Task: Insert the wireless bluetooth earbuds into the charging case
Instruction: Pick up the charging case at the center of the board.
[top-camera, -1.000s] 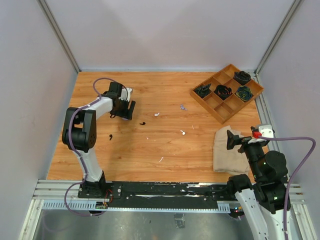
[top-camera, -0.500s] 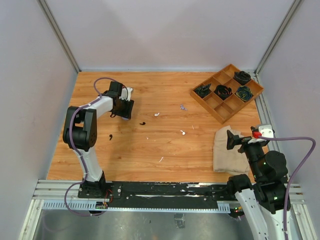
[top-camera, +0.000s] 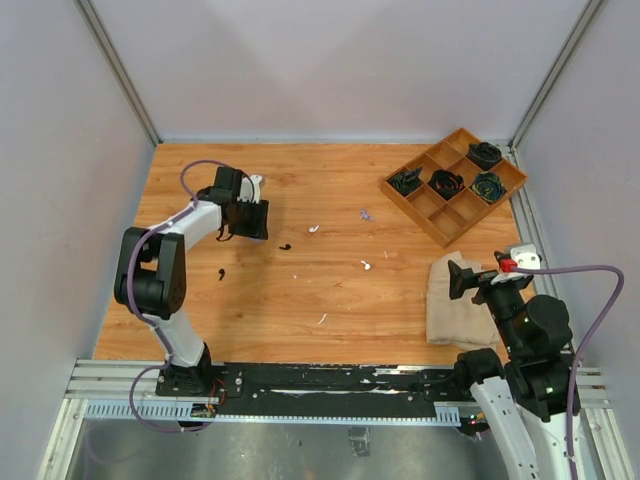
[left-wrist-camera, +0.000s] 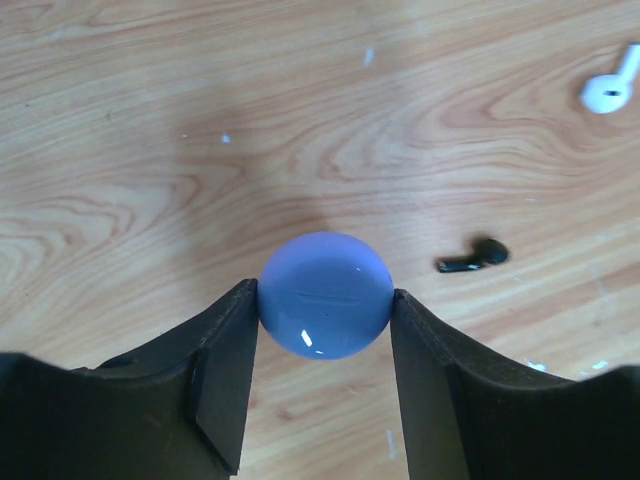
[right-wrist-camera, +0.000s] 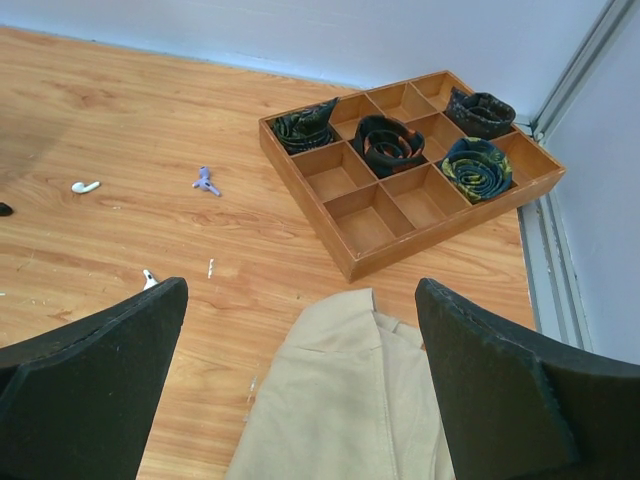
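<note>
A round lavender-blue charging case (left-wrist-camera: 325, 295) sits between the fingers of my left gripper (left-wrist-camera: 325, 298), touching both, with the gripper shut on it at the table's back left (top-camera: 250, 216). A black earbud (left-wrist-camera: 473, 257) lies just right of it and a white earbud (left-wrist-camera: 608, 90) lies farther off. From above, black earbuds (top-camera: 285, 247) (top-camera: 219, 273), white ones (top-camera: 314, 228) (top-camera: 366, 265) and a lavender one (top-camera: 366, 214) are scattered across the wood. My right gripper (right-wrist-camera: 300, 310) hangs open over a beige cloth, holding nothing.
A wooden compartment tray (top-camera: 437, 218) with rolled dark ties stands at the back right. The folded beige cloth (top-camera: 455, 300) lies in front of it. A thin white sliver (top-camera: 322, 319) lies near the middle front. Grey walls enclose three sides.
My left gripper's fingers have closed in onto the charging case, and its arm has shifted a little. The right arm has barely moved.
</note>
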